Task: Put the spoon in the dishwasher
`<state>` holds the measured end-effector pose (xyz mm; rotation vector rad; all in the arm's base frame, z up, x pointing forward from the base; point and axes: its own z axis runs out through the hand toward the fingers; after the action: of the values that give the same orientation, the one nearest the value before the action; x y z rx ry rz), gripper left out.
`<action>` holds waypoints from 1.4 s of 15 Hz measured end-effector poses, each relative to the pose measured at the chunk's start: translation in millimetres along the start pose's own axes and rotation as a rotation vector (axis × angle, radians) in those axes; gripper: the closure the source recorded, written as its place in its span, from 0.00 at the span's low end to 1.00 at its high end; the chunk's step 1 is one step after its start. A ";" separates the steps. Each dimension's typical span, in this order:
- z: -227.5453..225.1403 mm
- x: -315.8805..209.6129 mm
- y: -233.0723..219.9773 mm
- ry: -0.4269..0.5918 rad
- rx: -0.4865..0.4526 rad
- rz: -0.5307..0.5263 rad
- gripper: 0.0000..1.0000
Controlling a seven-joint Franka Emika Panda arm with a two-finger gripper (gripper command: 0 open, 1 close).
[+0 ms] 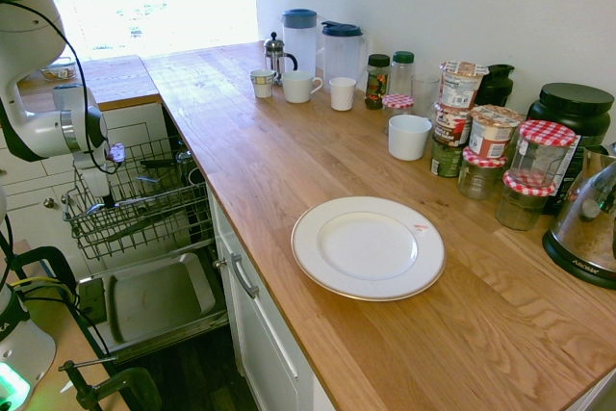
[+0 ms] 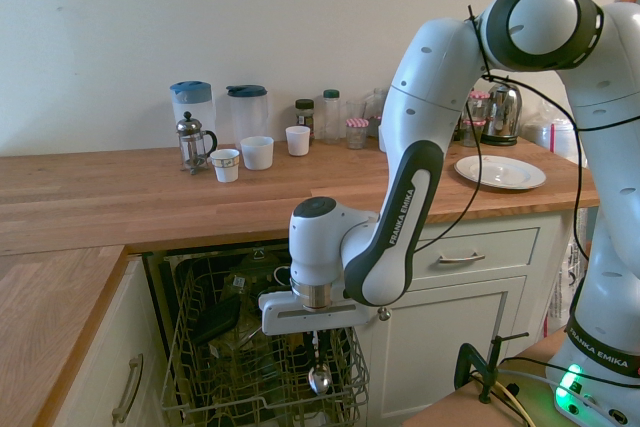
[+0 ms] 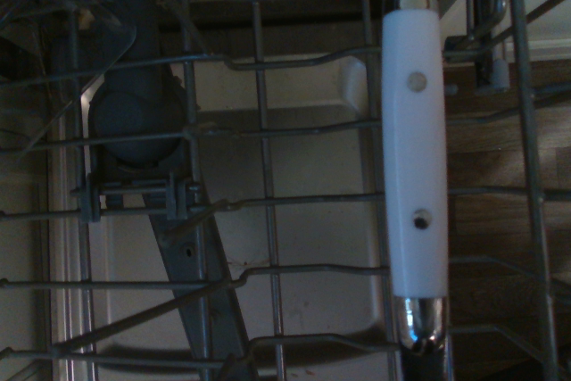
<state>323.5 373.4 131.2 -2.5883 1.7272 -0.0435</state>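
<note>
Nearest to me in the second exterior view, my tool (image 2: 316, 340) points straight down over the dishwasher (image 2: 262, 367), its fingers closed on the spoon (image 2: 320, 373). The spoon is held roughly level, long axis near horizontal, shiny bowl at six o'clock, just at the top wires of the dark rack.

The wrist view gives me what that one cannot: a white-handled utensil (image 3: 415, 167) with two rivets and shiny metal ends shows against the rack wires (image 3: 268, 202), with the grey inner door panel beneath. I cannot make out whether that utensil is the spoon.

The first exterior view hides the tool's fingers behind the arm, but it shows the open door panel (image 1: 154, 297) under the pulled-out rack.

Further back, on the desk (image 2: 120, 197), a white plate (image 1: 368, 247) sits alone; at twelve o'clock from it stand cups, jars, a French press (image 2: 192, 142) and two jugs against the wall.
</note>
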 end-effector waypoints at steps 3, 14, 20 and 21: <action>8.5 1.9 -3.8 0.007 -0.003 0.004 0.00; -5.7 -3.7 -6.7 0.008 0.012 -0.003 0.00; -127.9 -6.4 10.2 0.085 0.067 0.012 0.00; -152.0 -9.6 16.7 0.099 0.076 0.014 0.00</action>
<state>298.3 374.4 282.3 -2.5608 1.7373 -0.2359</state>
